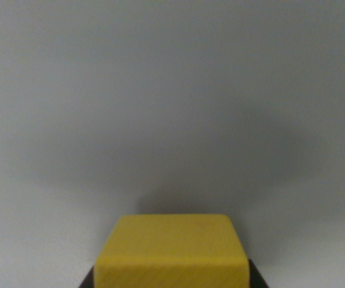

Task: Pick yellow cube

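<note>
You've got the yellow cube (pixel 171 251) sitting low and centred in the wrist view, with dark fingers (pixel 257 277) peeking out tight against both its sides, so they look clamped on it. I judge the grasp made; your next move is a clean straight lift off the pale table (pixel 172 108), watching for slip.

Plain pale grey surface (pixel 172 90) filled nearly whole wrist view, matte, no marks or texture I could make out (picture was pretty soft anyway). Broad soft shadow (pixel 178 156) sat across middle of it, darkest toward lower centre, fading out toward wrist view's left and right edges. Lower corners were lighter, almost white. Top strip was even mid-grey. No seams or edges showed on surface.
</note>
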